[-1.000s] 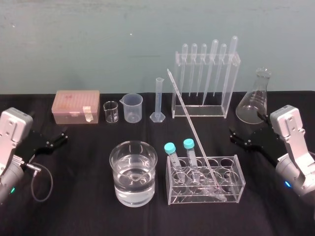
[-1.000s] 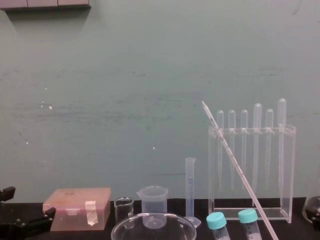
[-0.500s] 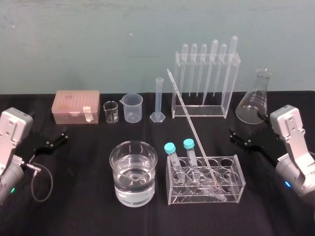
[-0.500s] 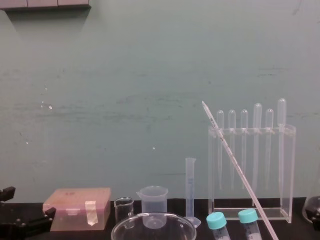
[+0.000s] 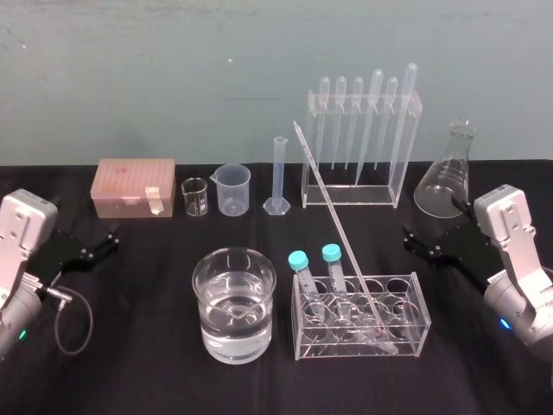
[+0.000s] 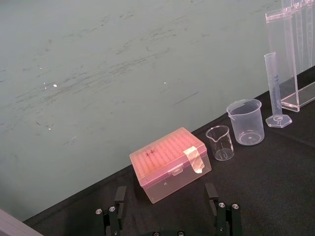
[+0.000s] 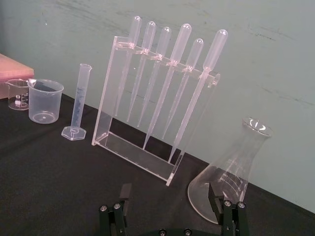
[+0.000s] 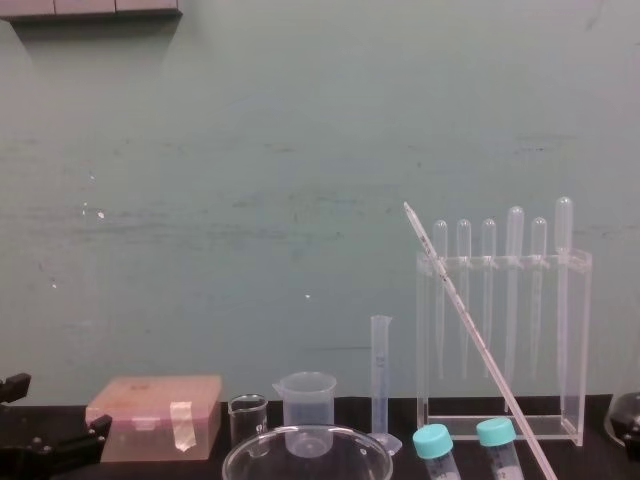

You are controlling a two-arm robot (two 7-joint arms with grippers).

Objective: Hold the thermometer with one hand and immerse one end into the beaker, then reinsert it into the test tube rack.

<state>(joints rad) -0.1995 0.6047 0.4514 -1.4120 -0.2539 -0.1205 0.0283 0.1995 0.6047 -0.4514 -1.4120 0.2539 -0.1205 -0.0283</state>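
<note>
The thermometer (image 5: pixel 333 216) is a long thin glass rod that leans up and to the left, its lower end inside the low clear test tube rack (image 5: pixel 419 313) at front centre; in the chest view the thermometer (image 8: pixel 470 325) crosses in front of the tall stand. Two blue-capped tubes (image 5: pixel 315 264) stand in the same rack. The beaker (image 5: pixel 233 303), wide and part full of clear liquid, sits just left of the rack. My left gripper (image 5: pixel 97 244) rests open at the table's left side, my right gripper (image 5: pixel 415 240) open at the right, both empty and well away from the thermometer.
Along the back stand a pink box (image 5: pixel 134 186), a tiny glass beaker (image 5: pixel 195 196), a small plastic beaker (image 5: pixel 233 188), a graduated cylinder (image 5: pixel 278 177), a tall acrylic stand of pipettes (image 5: pixel 359 147) and a conical flask (image 5: pixel 448 173). Black cloth covers the table.
</note>
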